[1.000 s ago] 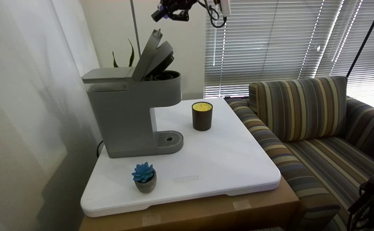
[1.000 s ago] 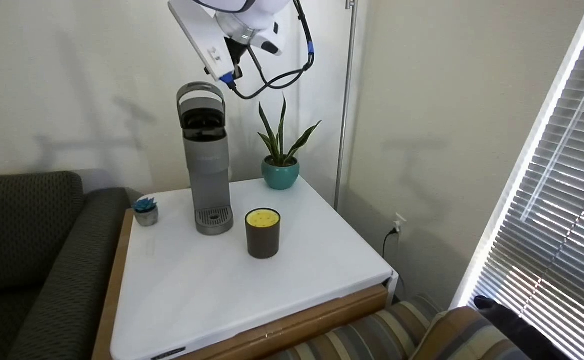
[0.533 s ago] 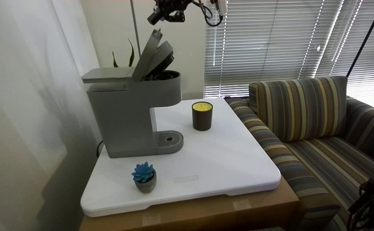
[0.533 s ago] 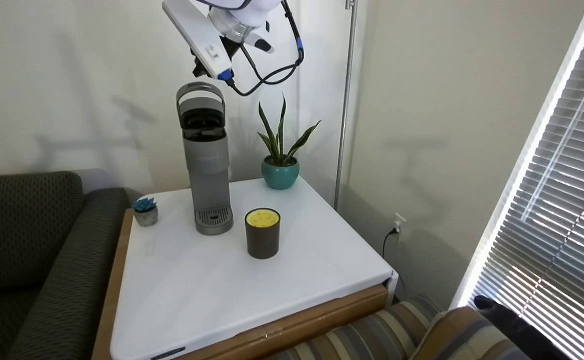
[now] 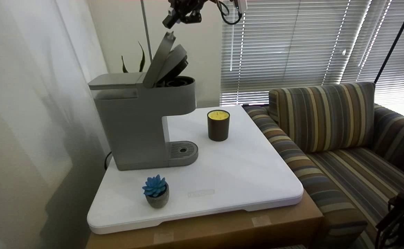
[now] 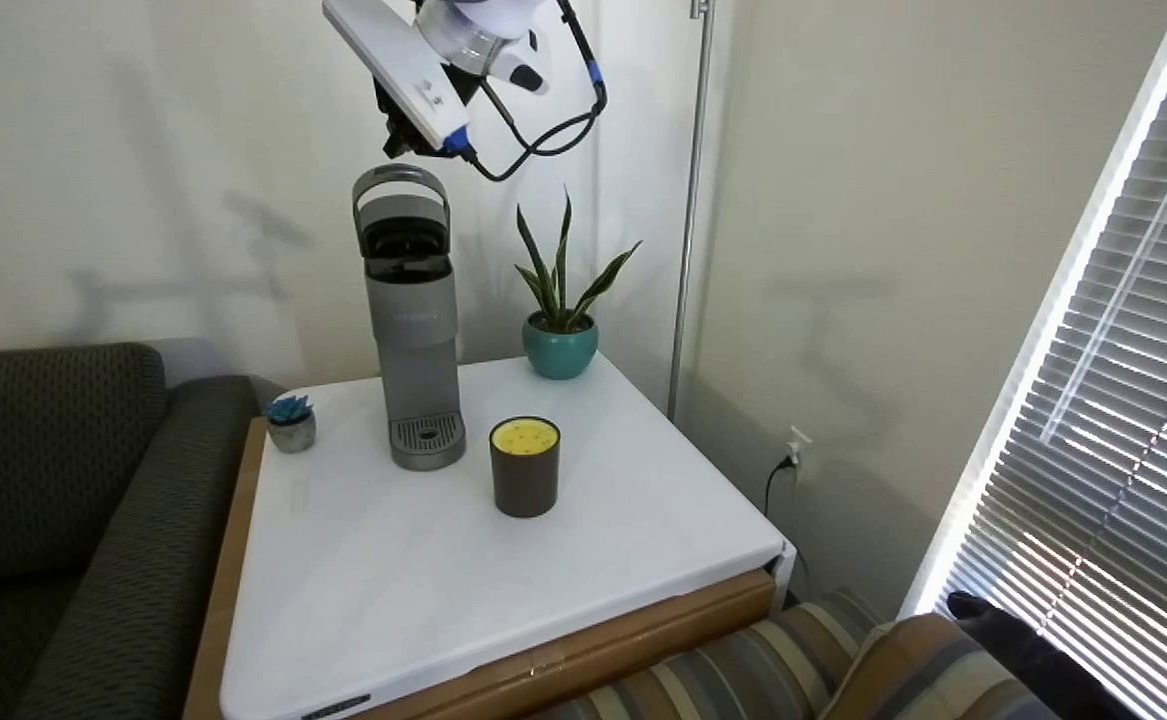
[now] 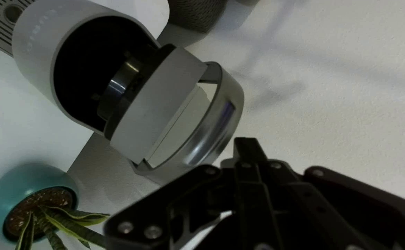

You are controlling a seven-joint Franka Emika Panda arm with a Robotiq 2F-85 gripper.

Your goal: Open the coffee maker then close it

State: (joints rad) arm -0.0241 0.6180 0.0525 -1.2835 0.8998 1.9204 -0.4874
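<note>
Wrist view: the gripper [image 7: 246,147] is hovering, jaws pressing together and apparently gripping nothing, near the raised lid [image 7: 159,100] of the coffee maker [image 5: 132,128], which in both exterior views is standing on the white tabletop [image 5: 236,169].

We count one coffee maker [image 5: 132,131], one gripper [image 7: 246,144] and one robot arm [image 6: 398,70]. On that machine we find one lid [image 5: 160,60] and one drip base [image 5: 183,154]. One dark, yellow-topped cup [image 5: 218,128]. Potted, two: one blue succulent [image 5: 154,186], one teal-potted plant [image 6: 560,352]. One white tabletop [image 5: 233,173]. Upholstered, two by our count: one striped seat [image 5: 326,119], one dark seat [image 6: 53,460]. One upright metal pole [image 6: 690,220]. One wall outlet [image 6: 798,437], one black plug [image 6: 786,462] in it. Window blinds [image 5: 274,45] hang in both exterior views; how many in all, we cannot tell.
</note>
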